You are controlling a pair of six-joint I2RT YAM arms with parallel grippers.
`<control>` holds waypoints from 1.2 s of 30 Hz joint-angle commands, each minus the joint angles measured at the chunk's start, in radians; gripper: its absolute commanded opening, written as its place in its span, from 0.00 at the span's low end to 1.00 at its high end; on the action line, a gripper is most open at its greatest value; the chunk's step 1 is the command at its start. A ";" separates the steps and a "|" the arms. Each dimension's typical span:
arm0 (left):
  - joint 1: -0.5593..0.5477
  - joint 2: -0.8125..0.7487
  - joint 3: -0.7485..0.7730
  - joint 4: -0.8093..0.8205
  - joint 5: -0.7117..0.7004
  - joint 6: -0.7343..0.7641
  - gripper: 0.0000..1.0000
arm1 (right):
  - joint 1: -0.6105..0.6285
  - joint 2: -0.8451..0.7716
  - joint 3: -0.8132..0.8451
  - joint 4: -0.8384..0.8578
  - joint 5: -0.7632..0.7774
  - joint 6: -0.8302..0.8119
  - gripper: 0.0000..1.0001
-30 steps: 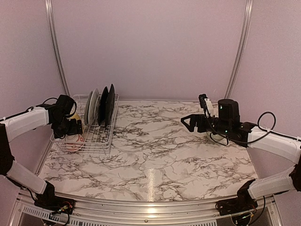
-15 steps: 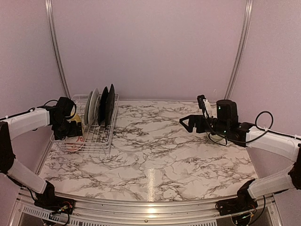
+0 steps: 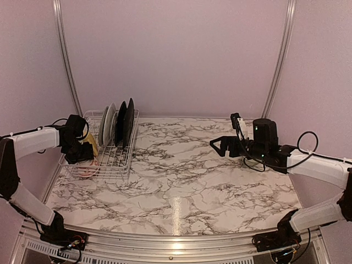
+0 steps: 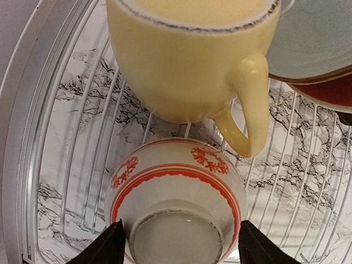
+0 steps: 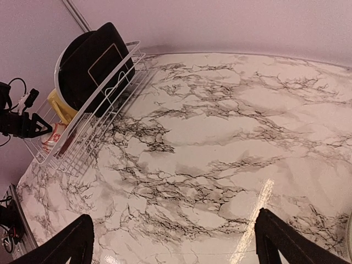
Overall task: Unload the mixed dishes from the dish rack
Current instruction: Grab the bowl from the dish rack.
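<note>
One mug (image 4: 187, 60), one patterned bowl (image 4: 176, 187), two black plates (image 3: 125, 122) (upright), one rack (image 3: 118, 165).

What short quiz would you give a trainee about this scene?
1. True or false: the right gripper is holding a plate.
2. In the left wrist view, what shows between the spread fingertips of the left gripper? A) a glass B) the red-and-white bowl C) a spoon
3. What colour is the mug in the dish rack?
Key: 1 false, it is open and empty above the marble table; 2 B; 3 yellow.
</note>
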 commanded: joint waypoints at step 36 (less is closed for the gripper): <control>0.005 -0.243 0.012 -0.054 0.086 0.007 0.36 | 0.005 0.013 0.001 0.037 -0.013 0.062 0.99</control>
